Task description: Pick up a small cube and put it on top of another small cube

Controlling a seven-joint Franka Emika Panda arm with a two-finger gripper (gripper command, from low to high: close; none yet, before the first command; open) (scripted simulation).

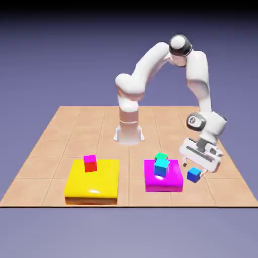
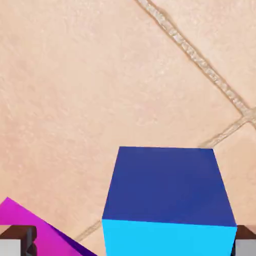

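The dark-blue cube (image 1: 194, 174) sits on the tabletop (image 1: 55, 146) near its front edge, just beside the magenta slab (image 1: 162, 184), on the exterior view's right of it. The end effector (image 1: 200, 162) hangs right over it, tilted.

What could go wrong: the approach looks slanted, so if the fingers close while the cube is off-centre between them, one finger could nudge it sideways against the slab or pinch a corner and tip it. The light cyan cube (image 1: 162, 167) stands on that slab with a green-teal cube (image 1: 161, 157) close behind it, so a careless swing across could knock either.

The end effector is wide open and holds nothing. In the hand view the dark-blue cube is off-centre, close by the right finger tip, with a clear gap to the left one; I can't tell whether the right one touches it.
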